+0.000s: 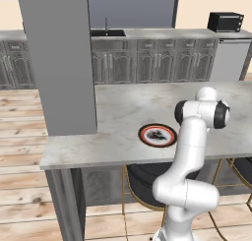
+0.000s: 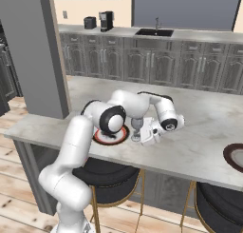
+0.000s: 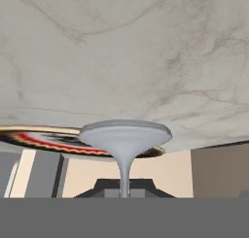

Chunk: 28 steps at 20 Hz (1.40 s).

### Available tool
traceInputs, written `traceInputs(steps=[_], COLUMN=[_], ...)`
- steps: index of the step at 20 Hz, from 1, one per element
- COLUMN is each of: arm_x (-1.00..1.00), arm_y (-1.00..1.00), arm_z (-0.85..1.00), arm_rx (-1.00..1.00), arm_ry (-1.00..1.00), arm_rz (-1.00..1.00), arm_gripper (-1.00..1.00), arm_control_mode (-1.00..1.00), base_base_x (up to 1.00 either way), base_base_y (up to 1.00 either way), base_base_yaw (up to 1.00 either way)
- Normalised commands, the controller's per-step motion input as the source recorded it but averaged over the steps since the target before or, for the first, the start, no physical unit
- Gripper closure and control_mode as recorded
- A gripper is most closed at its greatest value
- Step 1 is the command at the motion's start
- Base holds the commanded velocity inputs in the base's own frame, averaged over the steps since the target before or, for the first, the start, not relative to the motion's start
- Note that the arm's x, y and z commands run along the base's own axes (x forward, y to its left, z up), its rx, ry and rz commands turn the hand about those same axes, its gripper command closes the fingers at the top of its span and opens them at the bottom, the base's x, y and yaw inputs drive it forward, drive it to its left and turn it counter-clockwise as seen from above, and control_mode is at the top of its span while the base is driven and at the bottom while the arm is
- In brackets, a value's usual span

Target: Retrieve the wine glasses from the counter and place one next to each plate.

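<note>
The clear stemmed wine glass [image 3: 124, 144] is the closest thing in the hand view: its round flat foot faces the camera and its thin stem runs down to the bottom of that view, between the fingers. The fingers are clenched on this stem. The hand view is rolled, so the pale beige-grey veined marble table [image 3: 121, 47] appears above the foot, and the foot seems to touch or nearly touch the marble; I cannot tell which. Just behind the foot, on the left, the edge of the round red-orange rimmed plate with a black ring [image 3: 44, 141] is visible. In the right base view the white arm bends over the table and its two-finger gripper [image 2: 142, 132] is low above the marble, holding the glass upright just beside the right edge of the red-orange plate [image 2: 102, 139]. A second round plate with a dark brown rim and a pale centre [image 2: 235, 156] lies on the same table far to the right, well apart from the glass, and it is cut by the picture edge. In the left base view the red-orange plate [image 1: 157, 135] lies near the front edge of the table [image 1: 123, 107], and the white arm covers the area to its right. Behind the table stands a long row of dark grey panelled cabinets [image 2: 156, 65] with a black sink [image 2: 154, 32] in their top.
</note>
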Motion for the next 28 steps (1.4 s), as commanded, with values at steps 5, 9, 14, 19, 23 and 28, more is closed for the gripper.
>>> traceInputs(steps=[5, 9, 14, 19, 23, 28], arm_x=[0.18, 0.1, 0.13, 0.16, 0.13, 0.02], arm_y=[0.0, 0.0, 0.0, 0.0, 0.0, -0.06], arm_z=[-0.17, -0.2, -0.22, -0.22, -0.22, -0.14], arm_rx=[0.0, 0.0, 0.0, 0.0, 0.0, 0.0], arm_ry=[0.01, 0.01, 0.02, 0.03, 0.02, 0.01], arm_rz=[0.0, 0.0, 0.0, 0.0, 0.0, 0.0], arm_gripper=[1.0, 1.0, 1.0, 1.0, 1.0, -1.0], arm_control_mode=[-1.0, -1.0, -1.0, -1.0, -1.0, -1.0], base_base_x=[0.0, 0.0, 0.0, 0.0, 0.0, 0.0], base_base_y=[0.0, 0.0, 0.0, 0.0, 0.0, 0.0], base_base_yaw=[0.0, 0.0, 0.0, 0.0, 0.0, 0.0])
